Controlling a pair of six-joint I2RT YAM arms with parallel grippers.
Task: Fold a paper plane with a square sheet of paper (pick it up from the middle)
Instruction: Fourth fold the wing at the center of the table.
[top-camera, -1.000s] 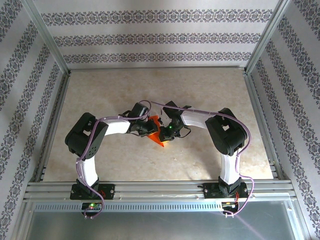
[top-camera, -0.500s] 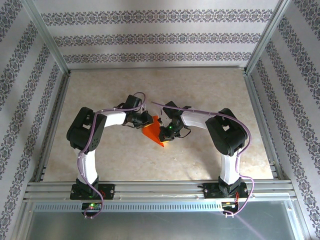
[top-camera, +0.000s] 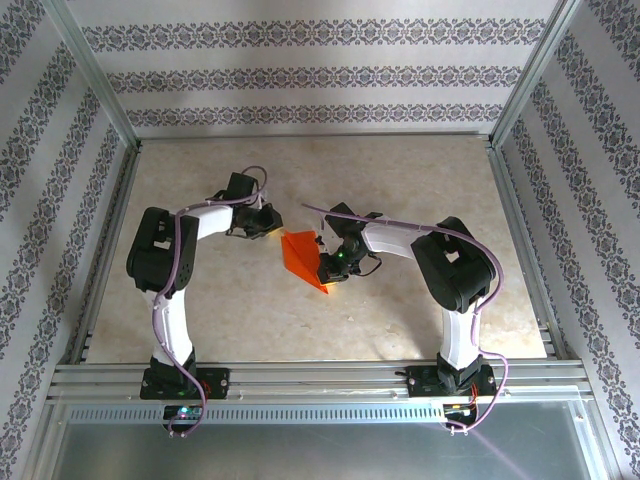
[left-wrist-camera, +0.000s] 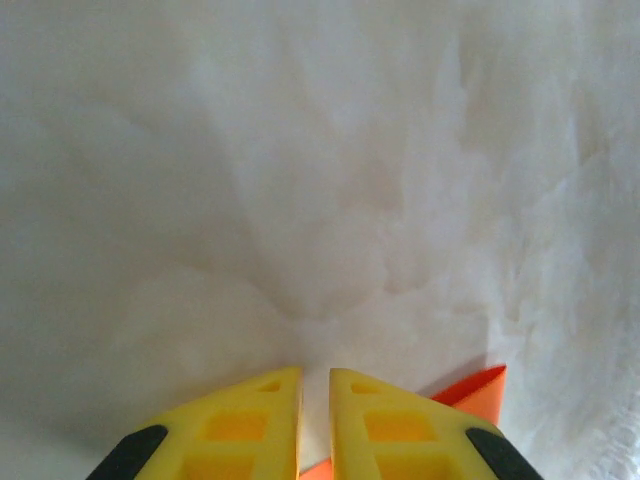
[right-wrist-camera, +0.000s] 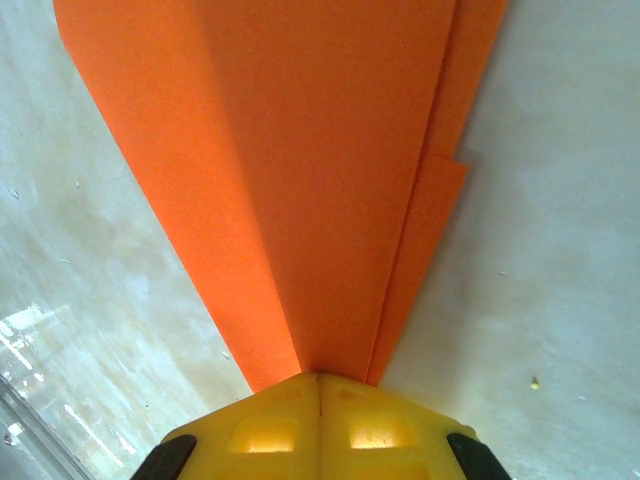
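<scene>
Centrally, the right gripper (right-wrist-camera: 320, 385) is clamped on the plane (top-camera: 303, 258) tip — the left gripper (left-wrist-camera: 315, 385), nearly closed and empty, sits apart at upper left, bare table (top-camera: 420, 180) beyond.

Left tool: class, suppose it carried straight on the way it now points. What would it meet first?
Probably the bare table. The left tool points down at the pale surface with nothing between; the folded orange paper lies off to one side, though depth is unclear.
</scene>
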